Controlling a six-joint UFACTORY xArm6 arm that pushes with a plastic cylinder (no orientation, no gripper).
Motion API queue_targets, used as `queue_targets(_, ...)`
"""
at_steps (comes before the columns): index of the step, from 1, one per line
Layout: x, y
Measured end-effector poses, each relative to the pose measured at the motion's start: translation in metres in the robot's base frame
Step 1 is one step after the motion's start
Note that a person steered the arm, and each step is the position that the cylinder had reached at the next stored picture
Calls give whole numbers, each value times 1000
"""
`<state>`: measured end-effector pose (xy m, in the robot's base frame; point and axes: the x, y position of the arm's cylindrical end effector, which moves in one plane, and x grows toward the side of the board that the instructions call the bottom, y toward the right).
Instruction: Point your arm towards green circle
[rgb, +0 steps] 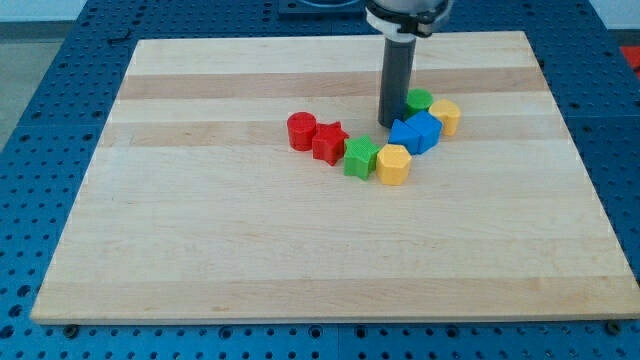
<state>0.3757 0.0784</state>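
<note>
The green circle sits right of centre near the view's top, partly hidden behind the dark rod. My tip rests on the board just left of and below the green circle, close to it. Right of the circle is a yellow block. Below it are two blue blocks, touching each other. Further left lies a row: a red cylinder, a red star, a green block and a yellow block.
The wooden board lies on a blue perforated table. The rod's mount hangs over the board's top edge.
</note>
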Motion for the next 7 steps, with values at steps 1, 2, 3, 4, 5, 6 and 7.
queue_targets(1, 0, 31)
queue_targets(2, -6, 64)
queue_targets(3, -11, 90)
queue_targets(4, -11, 96)
queue_targets(5, -11, 84)
queue_targets(6, -10, 42)
queue_targets(7, -1, 7)
